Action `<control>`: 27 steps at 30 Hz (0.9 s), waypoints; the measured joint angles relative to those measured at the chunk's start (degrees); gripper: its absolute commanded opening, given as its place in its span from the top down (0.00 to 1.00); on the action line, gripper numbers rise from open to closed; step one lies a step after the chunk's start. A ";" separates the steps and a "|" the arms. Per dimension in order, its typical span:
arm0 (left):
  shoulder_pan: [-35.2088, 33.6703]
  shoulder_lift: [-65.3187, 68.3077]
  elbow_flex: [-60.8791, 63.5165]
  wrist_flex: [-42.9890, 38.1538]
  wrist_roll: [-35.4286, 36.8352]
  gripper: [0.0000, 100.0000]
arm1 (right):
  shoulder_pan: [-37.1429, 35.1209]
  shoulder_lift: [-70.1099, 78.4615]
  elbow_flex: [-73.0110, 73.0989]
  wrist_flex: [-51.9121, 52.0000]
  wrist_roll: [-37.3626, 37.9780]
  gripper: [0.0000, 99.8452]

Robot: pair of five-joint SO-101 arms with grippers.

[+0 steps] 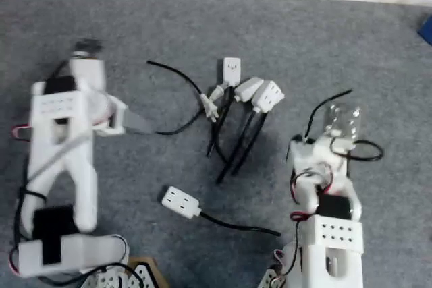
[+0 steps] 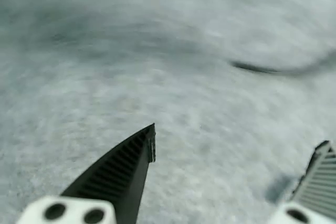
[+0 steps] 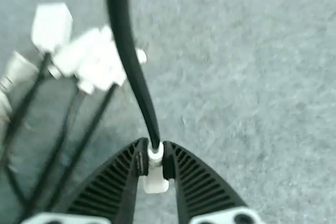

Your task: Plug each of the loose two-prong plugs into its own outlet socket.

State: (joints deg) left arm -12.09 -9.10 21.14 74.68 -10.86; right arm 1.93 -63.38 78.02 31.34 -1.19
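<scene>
Gripping a plug point(image 3: 156, 183), right end effector point(image 3: 154, 145) hovers over grey carpet point(image 3: 252, 77).

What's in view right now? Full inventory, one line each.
outlet socket: 1, white, far end of the centre cluster
lone outlet socket: 1, white, black cord, near side between the arms
cord-end blocks: 2, white, centre cluster, socket or plug unclear
two-prong plugs: 2, white, cluster's side toward the left arm
held plug: 1, white, black cord, in the right end effector
blue item: 1, blue, far right edge
table: 1, grey, carpet-like
left end effector: 1, black fingers, open, over bare table
right end effector: 1, black fingers, shut on the held plug
</scene>
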 measured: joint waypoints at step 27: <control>4.48 -9.67 25.49 -22.68 5.63 0.56 | 14.77 0.44 -10.55 11.78 7.12 0.85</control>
State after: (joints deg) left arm -7.60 -18.77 46.64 52.00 -5.23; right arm 16.70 -62.95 67.47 43.12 5.93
